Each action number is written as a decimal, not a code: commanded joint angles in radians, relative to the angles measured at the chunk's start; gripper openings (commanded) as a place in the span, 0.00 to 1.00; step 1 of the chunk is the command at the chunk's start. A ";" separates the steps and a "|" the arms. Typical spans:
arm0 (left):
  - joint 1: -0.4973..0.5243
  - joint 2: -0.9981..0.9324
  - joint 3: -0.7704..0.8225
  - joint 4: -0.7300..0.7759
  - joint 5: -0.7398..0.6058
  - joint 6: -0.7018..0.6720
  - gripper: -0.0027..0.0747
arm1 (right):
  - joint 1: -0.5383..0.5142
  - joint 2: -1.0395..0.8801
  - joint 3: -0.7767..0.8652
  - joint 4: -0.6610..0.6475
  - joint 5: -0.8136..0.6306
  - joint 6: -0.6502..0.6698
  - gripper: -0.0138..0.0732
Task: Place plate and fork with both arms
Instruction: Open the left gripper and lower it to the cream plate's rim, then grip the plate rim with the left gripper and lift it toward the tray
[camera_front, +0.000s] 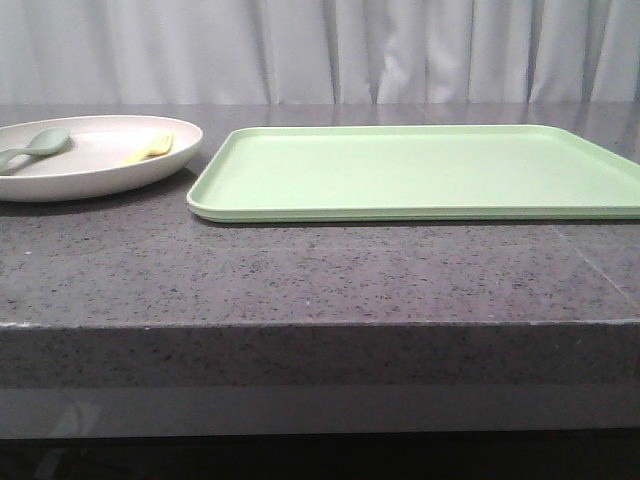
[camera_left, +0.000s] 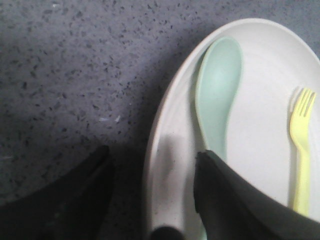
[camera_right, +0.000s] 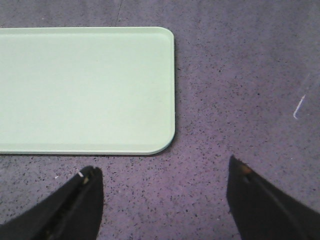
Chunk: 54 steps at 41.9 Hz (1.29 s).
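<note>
Two of the four items: plate (camera_left: 260, 75), rigid, light, grip rim; fork (camera_left: 301, 150), small, slippery plastic. Left gripper (camera_left: 152, 187) spread astride rim; right gripper (camera_right: 162, 192) released.

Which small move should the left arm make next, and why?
Probably close the left tool on the plate rim: its open fingers straddle the rim, one outside over the table, one inside by the spoon. The tray is bare.

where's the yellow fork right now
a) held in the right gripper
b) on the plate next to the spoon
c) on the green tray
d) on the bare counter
b: the fork lies inside the plate alongside the spoon, while the tray holds nothing and the open right gripper hovers over the counter.
</note>
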 joint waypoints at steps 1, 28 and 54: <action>-0.002 -0.044 -0.030 -0.055 0.005 0.008 0.44 | -0.003 0.009 -0.037 0.000 -0.068 -0.001 0.78; -0.002 -0.052 -0.035 -0.077 0.008 0.008 0.01 | -0.003 0.009 -0.037 0.000 -0.068 -0.001 0.78; -0.184 -0.095 -0.194 -0.075 -0.055 -0.222 0.01 | -0.003 0.009 -0.037 0.000 -0.068 -0.001 0.78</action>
